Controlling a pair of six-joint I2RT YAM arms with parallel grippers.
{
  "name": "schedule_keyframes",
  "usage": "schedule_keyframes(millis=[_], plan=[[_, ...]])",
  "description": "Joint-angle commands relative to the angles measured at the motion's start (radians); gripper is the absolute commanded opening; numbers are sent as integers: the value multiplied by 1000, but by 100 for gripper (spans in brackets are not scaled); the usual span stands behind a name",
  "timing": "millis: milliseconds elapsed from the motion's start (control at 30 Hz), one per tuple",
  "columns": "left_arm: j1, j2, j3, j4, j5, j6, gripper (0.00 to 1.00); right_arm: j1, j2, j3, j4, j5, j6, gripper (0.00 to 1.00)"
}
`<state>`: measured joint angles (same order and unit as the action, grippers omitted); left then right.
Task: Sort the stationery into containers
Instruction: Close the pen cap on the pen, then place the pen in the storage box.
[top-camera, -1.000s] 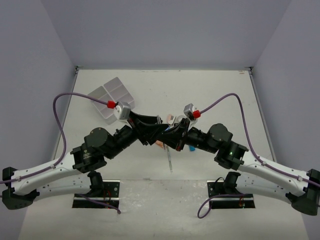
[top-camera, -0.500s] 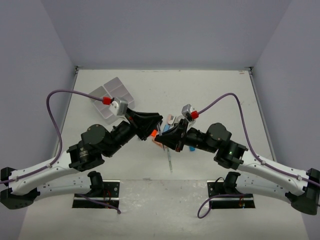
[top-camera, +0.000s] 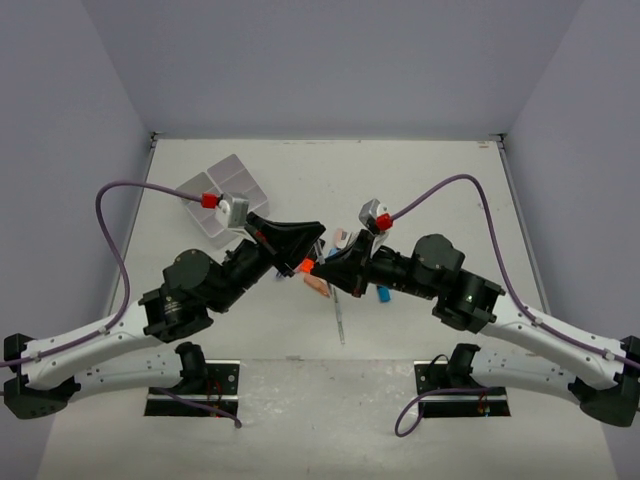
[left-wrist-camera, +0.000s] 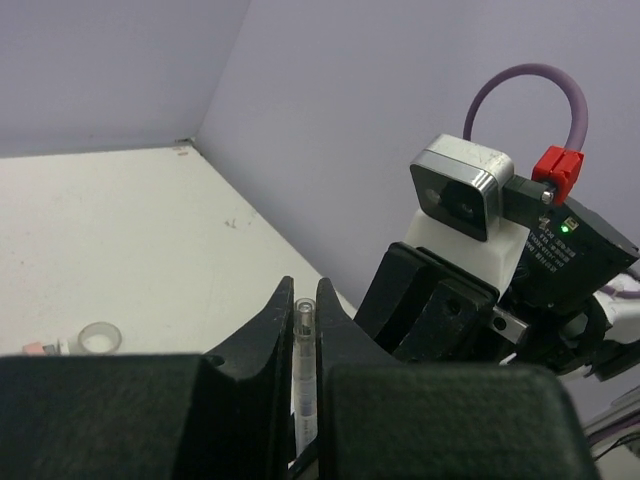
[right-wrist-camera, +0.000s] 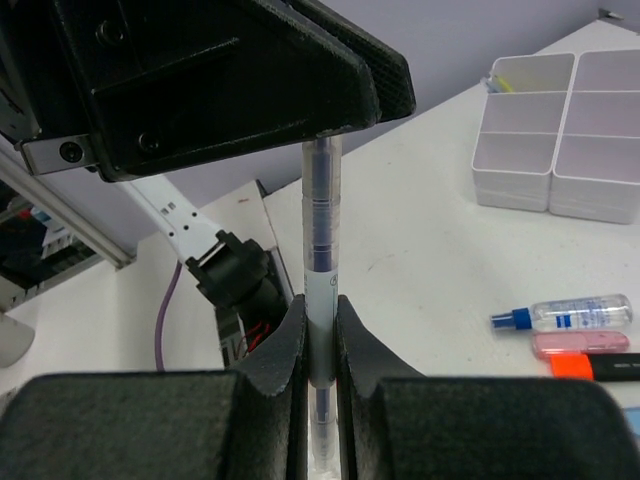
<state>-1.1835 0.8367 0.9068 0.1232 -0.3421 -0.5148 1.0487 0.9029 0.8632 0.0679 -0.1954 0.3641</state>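
Observation:
A thin clear pen (right-wrist-camera: 322, 215) with a dark refill spans between both grippers above the table. My right gripper (right-wrist-camera: 320, 305) is shut on its lower barrel. My left gripper (left-wrist-camera: 306, 300) is shut on its other end (left-wrist-camera: 305, 345). In the top view the two grippers meet tip to tip, left (top-camera: 303, 255) and right (top-camera: 322, 268), with the pen showing between them. The white six-compartment tray (top-camera: 222, 192) sits at the far left; in the right wrist view (right-wrist-camera: 560, 130) one compartment holds something yellow (right-wrist-camera: 506, 80).
On the table under the grippers lie an orange highlighter (top-camera: 305, 266), a peach one (top-camera: 317, 287), a blue one (top-camera: 383, 294) and a thin pen (top-camera: 340, 320). The right wrist view shows a small blue-capped bottle (right-wrist-camera: 575, 313) and a pink highlighter (right-wrist-camera: 580, 345). A tape roll (left-wrist-camera: 100, 337) lies further off.
My left gripper has closed on the pen. The right arm has risen slightly. The orange highlighter has come into view.

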Motion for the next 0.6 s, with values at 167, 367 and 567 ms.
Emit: schedule_keyframes(millis=[167,367,567], plan=[[-104,35,-261,92,132,-168,0,-86,169,525,-36,80,-117,0],[-158,33,-283,14,-18,-203,0,-96,214,549,-51,14,-138,0],[-41,74,41,-437,-407,-174,0,-103,130,145,102,52,-131,31]])
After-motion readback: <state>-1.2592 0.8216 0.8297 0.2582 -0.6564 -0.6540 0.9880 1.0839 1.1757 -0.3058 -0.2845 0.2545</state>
